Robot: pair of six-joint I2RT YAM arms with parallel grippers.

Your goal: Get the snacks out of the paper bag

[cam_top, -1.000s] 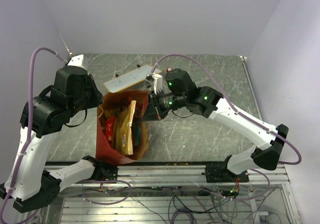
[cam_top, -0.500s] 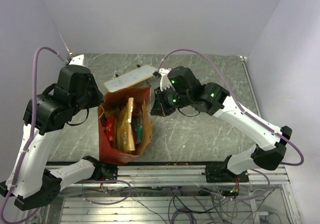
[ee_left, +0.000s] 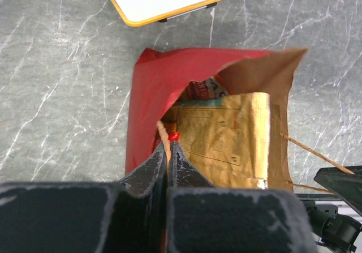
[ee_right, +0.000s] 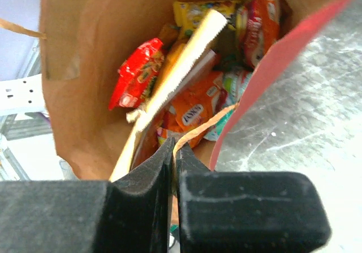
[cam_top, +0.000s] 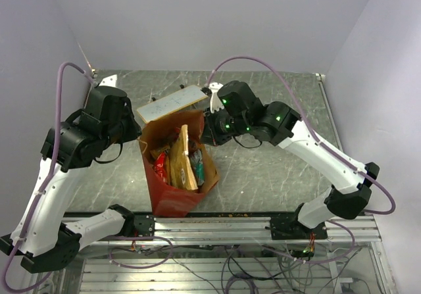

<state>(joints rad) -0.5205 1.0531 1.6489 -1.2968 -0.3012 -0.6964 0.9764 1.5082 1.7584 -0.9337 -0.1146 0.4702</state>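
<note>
The bag (cam_top: 168,198) is leaning by the table's (cam_top: 276,175) near edge, left of centre. From above the grips are hardly showing. The wrist views are showing the left gripper (ee_left: 167,148) and right gripper (ee_right: 173,142) clamping shut on the bag's twine handles, with snacks (ee_right: 192,114) lying inside.

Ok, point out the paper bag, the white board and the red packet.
paper bag (cam_top: 172,200): top external view, red outer wall.
white board (cam_top: 172,102): top external view, middle of face.
red packet (ee_right: 136,73): right wrist view, wrapper's middle.
</note>
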